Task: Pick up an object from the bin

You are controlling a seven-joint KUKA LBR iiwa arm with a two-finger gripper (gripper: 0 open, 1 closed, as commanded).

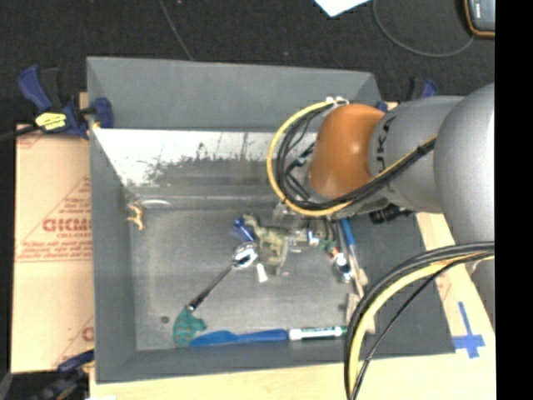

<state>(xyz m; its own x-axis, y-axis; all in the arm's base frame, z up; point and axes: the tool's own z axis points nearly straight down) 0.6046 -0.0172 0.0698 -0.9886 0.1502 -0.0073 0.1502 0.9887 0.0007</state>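
My gripper [287, 238] is low over a small cluster in the middle of the bin, just below the orange wrist cover. Right under it lies an olive-tan lumpy thing [270, 241]. A small blue piece [246, 224] sits to its upper left. A white scrap [261, 272] lies just below. A thin black rod with a blue and silver head [241, 258] runs from the cluster down-left to a green lump [187, 327]. What lies under the gripper itself is hidden.
A blue pen [346, 238] and other sticks lean along the right wall. A blue-handled stick [241, 337] and a white and green marker [318, 333] lie along the front wall. A small tan thing [134, 217] sits at the far left. The arm covers the bin's right back part.
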